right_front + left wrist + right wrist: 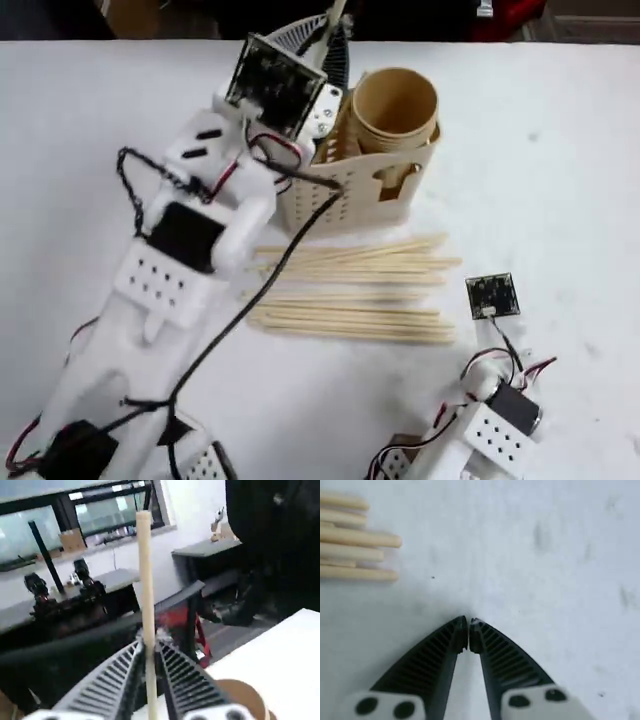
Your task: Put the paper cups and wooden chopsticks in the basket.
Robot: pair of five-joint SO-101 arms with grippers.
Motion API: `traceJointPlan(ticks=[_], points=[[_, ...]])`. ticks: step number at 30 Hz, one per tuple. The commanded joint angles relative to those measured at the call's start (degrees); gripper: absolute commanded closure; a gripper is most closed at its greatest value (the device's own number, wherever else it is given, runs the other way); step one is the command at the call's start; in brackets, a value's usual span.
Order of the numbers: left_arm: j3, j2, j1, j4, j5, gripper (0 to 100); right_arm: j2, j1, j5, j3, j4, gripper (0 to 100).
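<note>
A beige slotted basket stands at the back middle of the table with stacked paper cups inside it. My left gripper is above the basket's far left corner, shut on one wooden chopstick that stands upright between its fingers. The same chopstick rises above the basket, and a cup rim lies below the jaws. A pile of wooden chopsticks lies on the table in front of the basket. My right gripper is shut and holds nothing, low over bare table just right of the chopstick ends.
The left arm stretches from the near left edge to the basket, with a black cable trailing across the pile's left end. The right arm sits at the near right. White table lies open to the right of the basket.
</note>
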State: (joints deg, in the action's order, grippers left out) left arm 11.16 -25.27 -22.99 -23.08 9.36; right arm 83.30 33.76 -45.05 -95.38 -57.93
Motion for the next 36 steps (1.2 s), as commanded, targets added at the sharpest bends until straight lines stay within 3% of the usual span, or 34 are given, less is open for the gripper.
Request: traceJointPlan(ticks=[1, 5, 10, 18, 23, 28, 32, 36], points=[[-3.8, 2.4, -0.6, 1.6, -1.1, 98, 0.3, 1.1, -0.7, 0.2, 0.9, 97.4], [-4.0, 3.0, -0.3, 1.5, -1.1, 97, 0.3, 1.1, -0.7, 0.2, 0.9, 97.4], [-4.0, 3.0, -0.3, -1.2, -1.2, 88, 0.3, 1.1, -0.7, 0.2, 0.9, 97.4], [-4.0, 2.1, 2.9, -4.5, -1.2, 88, 0.3, 1.1, -0.7, 0.2, 0.9, 97.4], [-3.5, -5.0, 6.5, -12.2, -1.1, 88, 0.3, 1.1, -0.7, 0.2, 0.9, 97.4], [-3.3, -12.8, 12.2, -28.7, -0.8, 88, 0.3, 1.1, -0.7, 0.2, 0.9, 97.4], [3.8, -14.3, 18.2, -37.5, -0.7, 87, 0.3, 1.1, -0.7, 0.2, 0.9, 97.4], [20.3, -12.4, 23.7, -31.7, -0.6, 87, 0.3, 1.1, -0.7, 0.2, 0.9, 97.4]])
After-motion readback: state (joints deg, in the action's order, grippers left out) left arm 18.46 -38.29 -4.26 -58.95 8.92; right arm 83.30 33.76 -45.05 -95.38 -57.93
